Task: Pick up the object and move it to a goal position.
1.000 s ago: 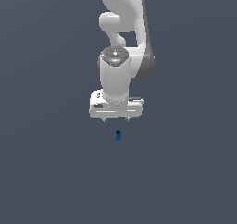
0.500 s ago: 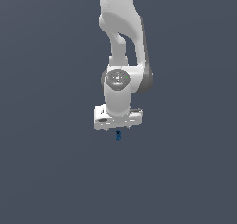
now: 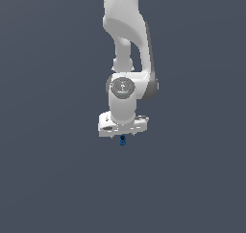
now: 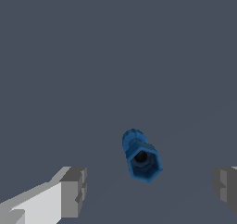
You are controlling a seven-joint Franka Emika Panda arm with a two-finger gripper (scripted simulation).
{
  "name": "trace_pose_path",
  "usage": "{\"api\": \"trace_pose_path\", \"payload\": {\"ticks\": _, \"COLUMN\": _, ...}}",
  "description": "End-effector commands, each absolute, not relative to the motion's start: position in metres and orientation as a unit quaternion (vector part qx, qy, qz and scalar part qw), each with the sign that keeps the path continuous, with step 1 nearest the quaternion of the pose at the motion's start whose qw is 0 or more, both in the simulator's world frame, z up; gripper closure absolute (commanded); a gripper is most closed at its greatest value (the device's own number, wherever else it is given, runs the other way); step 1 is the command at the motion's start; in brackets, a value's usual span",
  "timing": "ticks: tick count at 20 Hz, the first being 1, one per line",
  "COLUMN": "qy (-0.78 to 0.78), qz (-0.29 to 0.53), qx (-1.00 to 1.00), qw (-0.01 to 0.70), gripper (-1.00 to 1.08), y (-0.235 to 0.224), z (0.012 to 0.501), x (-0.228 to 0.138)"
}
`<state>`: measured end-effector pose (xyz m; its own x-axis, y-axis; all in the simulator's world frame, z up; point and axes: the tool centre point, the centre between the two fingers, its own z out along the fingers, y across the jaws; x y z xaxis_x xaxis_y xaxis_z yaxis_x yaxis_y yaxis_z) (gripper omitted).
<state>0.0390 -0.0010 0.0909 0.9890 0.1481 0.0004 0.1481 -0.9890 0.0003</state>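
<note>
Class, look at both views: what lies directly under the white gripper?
Under the gripper stands the small blue object, between the open fingers and apart from both. Its top end has a dark hole; its underside is hidden.

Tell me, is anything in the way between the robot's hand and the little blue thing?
No, nothing visible is in the way. The wrist view shows the little blue thing sitting in the open gap between the hand's two fingers, with only bare grey floor around it. The hand is open, right above it.
</note>
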Motion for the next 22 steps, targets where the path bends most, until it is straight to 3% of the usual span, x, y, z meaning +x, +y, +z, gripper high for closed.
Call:
{"api": "trace_pose_path", "payload": {"ticks": 1, "qy": 0.074, "qz": 0.0, "qx": 0.997, "qw": 0.0, "gripper": -0.92, "y": -0.001, "z": 0.084, "x": 0.039}}
{"api": "trace_pose_path", "payload": {"ticks": 13, "qy": 0.076, "qz": 0.0, "qx": 0.997, "qw": 0.0, "gripper": -0.92, "y": -0.001, "z": 0.043, "x": 0.039}}
{"api": "trace_pose_path", "payload": {"ticks": 14, "qy": 0.076, "qz": 0.0, "qx": 0.997, "qw": 0.0, "gripper": 1.08, "y": -0.001, "z": 0.043, "x": 0.039}}
{"api": "trace_pose_path", "payload": {"ticks": 22, "qy": 0.076, "qz": 0.0, "qx": 0.997, "qw": 0.0, "gripper": 1.08, "y": -0.001, "z": 0.043, "x": 0.039}}
